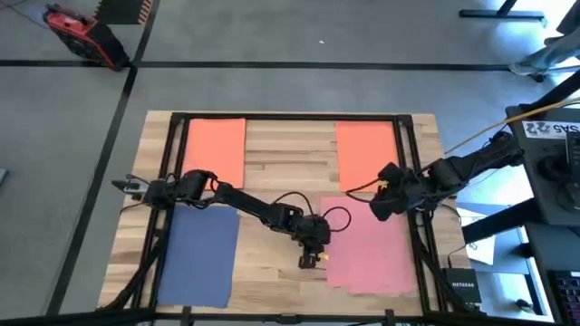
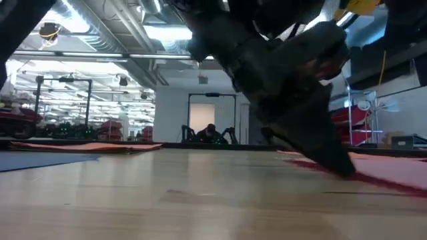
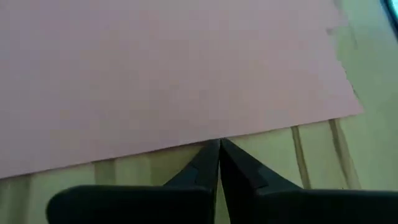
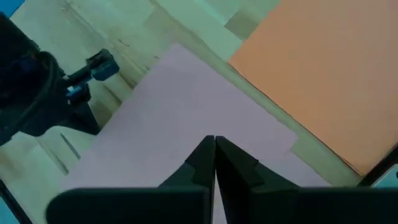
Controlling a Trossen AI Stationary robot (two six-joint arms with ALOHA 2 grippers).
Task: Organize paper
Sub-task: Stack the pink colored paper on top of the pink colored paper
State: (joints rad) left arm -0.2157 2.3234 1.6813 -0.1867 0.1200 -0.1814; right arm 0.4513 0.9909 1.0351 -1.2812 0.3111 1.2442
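Four lots of paper lie flat on the wooden table: orange paper [image 1: 215, 149] at the far left, orange paper [image 1: 365, 149] at the far right, blue paper [image 1: 199, 258] at the near left and pink paper [image 1: 367, 249] at the near right. My left gripper [image 1: 314, 260] is shut, its tips at the pink paper's left edge. My right gripper [image 1: 379, 206] is shut and stands over the pink paper's far part [image 4: 186, 118], beside the right orange paper [image 4: 323, 68]. My left gripper sets its shut fingertips [image 3: 219, 146] against the pink paper's left edge [image 3: 186, 144], slanting down from the table's left side. In the low view the tips [image 2: 347, 172] reach down to the table where the paper [image 2: 393, 179] begins. The paper lies flat. My right gripper: I cannot tell whether its shut tips touch the pink paper below them.
The pink paper's near edge [image 1: 362, 288] is uneven, as of sheets out of line. Bare wood [image 1: 285, 163] runs down the table's middle between the stacks. A black frame rail [image 1: 290, 116] borders the far edge. Cables trail from both arms.
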